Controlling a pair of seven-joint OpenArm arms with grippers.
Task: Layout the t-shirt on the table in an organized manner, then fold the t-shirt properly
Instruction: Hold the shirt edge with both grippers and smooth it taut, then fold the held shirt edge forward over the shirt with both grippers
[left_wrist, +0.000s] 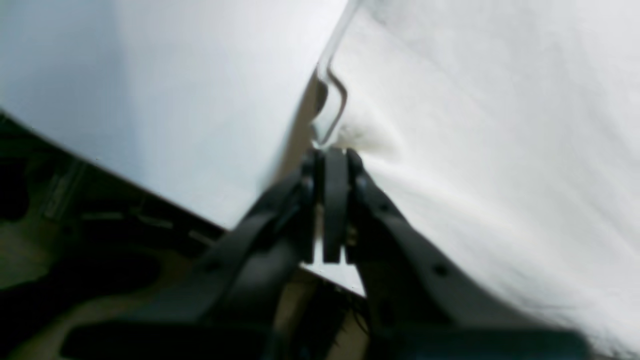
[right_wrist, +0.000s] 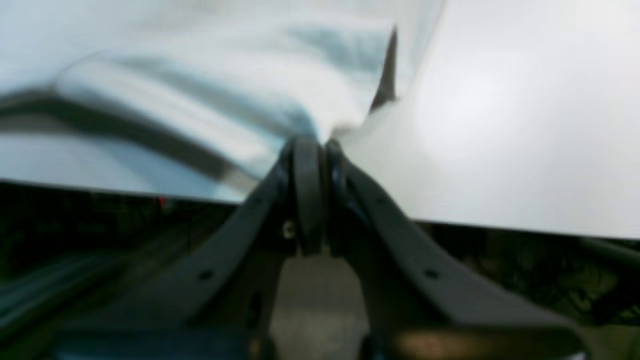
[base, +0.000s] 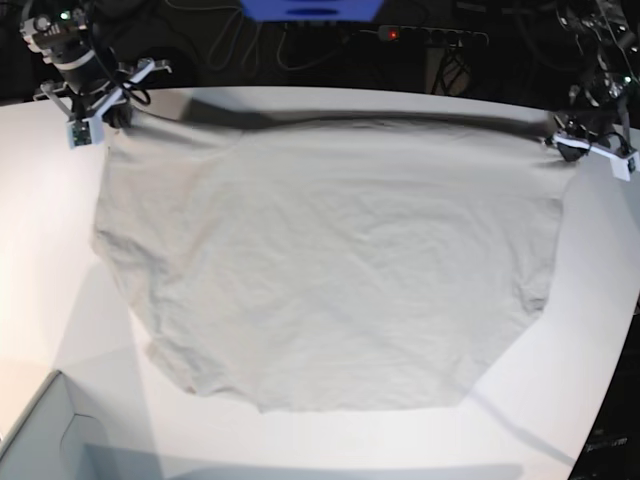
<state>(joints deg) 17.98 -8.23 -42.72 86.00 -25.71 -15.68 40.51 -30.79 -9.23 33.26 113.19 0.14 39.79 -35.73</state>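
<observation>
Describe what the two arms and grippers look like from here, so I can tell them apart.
Both look alike: the left gripper and right gripper have matte black, tapering fingers with small round screw holes. In the base view each wrist carries a white bracket, and dark cables trail behind the arms.

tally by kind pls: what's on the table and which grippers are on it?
t-shirt: 1, spread on the table
grey box, corner only in view: 1
grippers pinching the shirt's far edge, jaws shut: 2, left gripper and right gripper
Total: 4
</observation>
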